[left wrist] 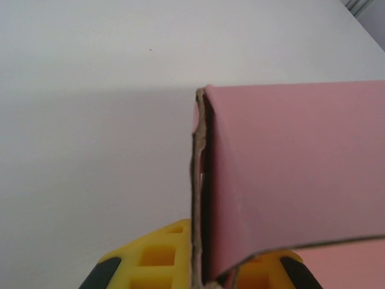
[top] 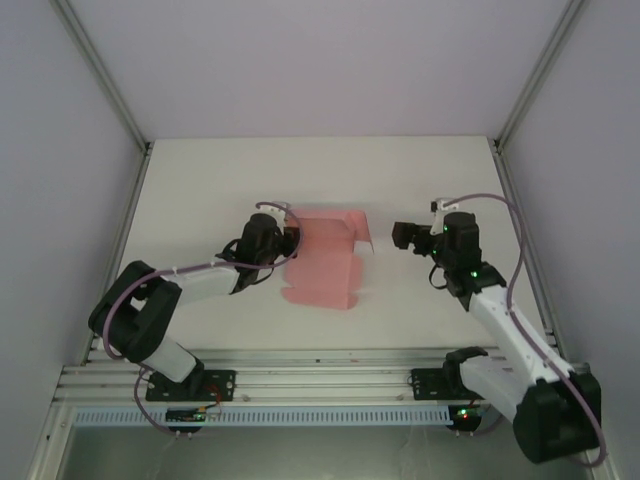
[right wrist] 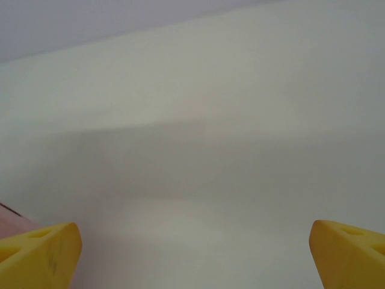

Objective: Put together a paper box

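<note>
A plain white desk [top: 200,190] sits inside pale walls and aluminium rails, the two arm bases bolted at its near edge. Just beyond them, about mid-desk, lies the paper box [top: 325,275]: a pink card blank, partly folded, with its far panel standing up and a flap sticking out at its far right corner. The left gripper [top: 288,245] is at the blank's left edge. From its wrist camera the jaws look narrow, and a curled-up panel edge runs between the yellow fingers [left wrist: 150,262], so I judge it pinched. The right gripper [top: 403,237] hangs just right of the raised flap, touching nothing, its jaws wide with the fingers [right wrist: 36,256] at opposite corners of its own view. The risk I see is that nothing pins the far side, so a pull from the left could drag the whole blank across the smooth desk. A hard pinch could also crease the thin card off its fold line. From above, the wrist hides the actual pinch point, and the crease lines are too faint to make out.
</note>
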Robot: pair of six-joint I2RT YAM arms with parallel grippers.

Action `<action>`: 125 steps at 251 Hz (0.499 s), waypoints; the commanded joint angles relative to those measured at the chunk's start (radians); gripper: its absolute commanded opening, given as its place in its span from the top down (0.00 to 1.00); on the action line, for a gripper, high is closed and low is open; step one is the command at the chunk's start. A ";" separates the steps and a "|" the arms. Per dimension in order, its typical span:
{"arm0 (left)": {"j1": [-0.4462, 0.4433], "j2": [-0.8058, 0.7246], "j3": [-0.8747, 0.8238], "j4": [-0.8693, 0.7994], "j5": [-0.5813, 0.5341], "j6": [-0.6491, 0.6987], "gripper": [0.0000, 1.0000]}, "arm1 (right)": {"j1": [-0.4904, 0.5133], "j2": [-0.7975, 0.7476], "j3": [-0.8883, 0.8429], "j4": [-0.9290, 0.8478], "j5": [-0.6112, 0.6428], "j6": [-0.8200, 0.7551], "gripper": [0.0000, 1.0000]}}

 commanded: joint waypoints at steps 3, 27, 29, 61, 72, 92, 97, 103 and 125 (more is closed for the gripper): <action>-0.003 -0.037 0.006 0.032 0.034 0.019 1.00 | -0.001 0.103 0.080 -0.012 -0.130 0.005 0.02; -0.002 -0.037 0.004 0.034 0.040 0.019 1.00 | 0.020 0.176 0.115 0.004 -0.216 -0.019 0.03; -0.002 -0.037 0.004 0.035 0.040 0.021 1.00 | 0.023 0.180 0.117 0.007 -0.221 -0.020 0.04; -0.002 -0.034 0.005 0.038 0.042 0.020 1.00 | 0.083 0.233 0.132 0.032 -0.300 -0.059 0.04; -0.003 -0.033 0.006 0.040 0.049 0.023 1.00 | 0.108 0.247 0.132 0.036 -0.319 -0.076 0.05; -0.003 -0.030 0.009 0.041 0.051 0.018 1.00 | 0.157 0.265 0.130 0.052 -0.332 -0.097 0.05; -0.003 -0.029 0.009 0.043 0.054 0.019 1.00 | 0.166 0.272 0.131 0.061 -0.337 -0.099 0.05; -0.003 -0.029 0.009 0.045 0.059 0.020 1.00 | 0.178 0.280 0.129 0.070 -0.340 -0.099 0.05; -0.003 -0.025 0.010 0.054 0.076 0.017 1.00 | 0.220 0.315 0.139 0.089 -0.331 -0.096 0.05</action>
